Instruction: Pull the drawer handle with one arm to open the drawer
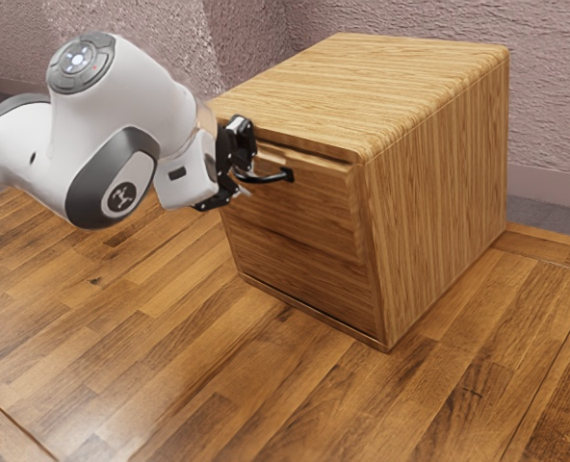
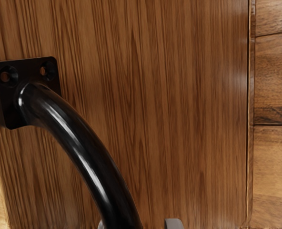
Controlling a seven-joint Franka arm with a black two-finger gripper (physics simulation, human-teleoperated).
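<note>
A white-and-grey Franka arm (image 1: 102,125) reaches across a plank-patterned wooden table (image 1: 169,366) to a boxy wood-grain cabinet (image 1: 429,173). Its black gripper (image 1: 239,169) sits at the glossy black curved handle (image 1: 269,178) of the upper drawer (image 1: 304,207). The drawer front stands slightly proud of the cabinet face. Whether the gripper is clenched on the handle cannot be told. A small white emblem marks the arm's grey joint cap, seemingly a logo, too small to read. Up close, the handle's square mounting plate (image 2: 17,81) shows two screw holes.
</note>
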